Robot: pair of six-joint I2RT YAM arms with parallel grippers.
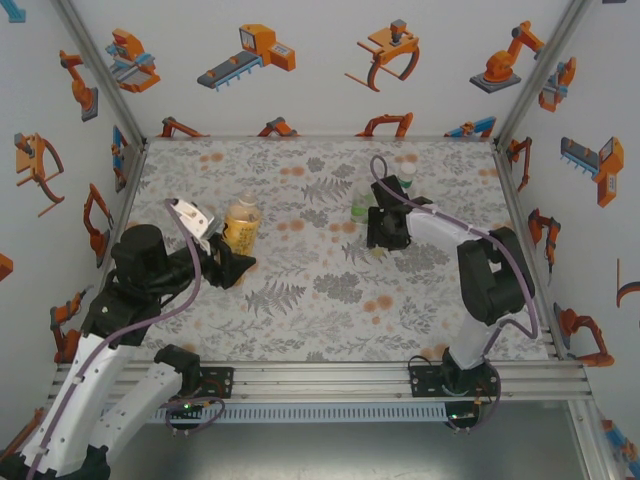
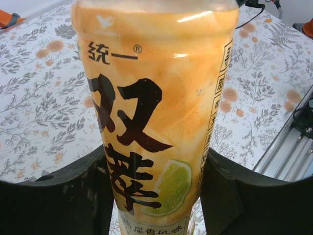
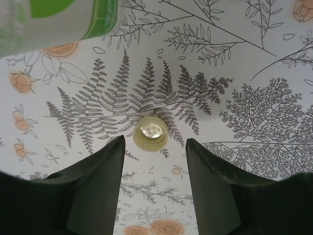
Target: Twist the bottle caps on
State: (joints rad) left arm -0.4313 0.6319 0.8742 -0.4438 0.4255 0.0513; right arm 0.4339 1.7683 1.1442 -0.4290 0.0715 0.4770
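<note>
top: overhead, from behind | left wrist: close on bottle (image 2: 156,122) | right wrist: facing table (image 3: 254,73)

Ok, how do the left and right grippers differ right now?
The left gripper is shut on the amber bottle, its jaws pressing both sides. The right gripper is open, its jaws standing clear of the pale cap between them. The left grips an upright bottle from the side, while the right points down at the table. Both have black jaws.
</note>
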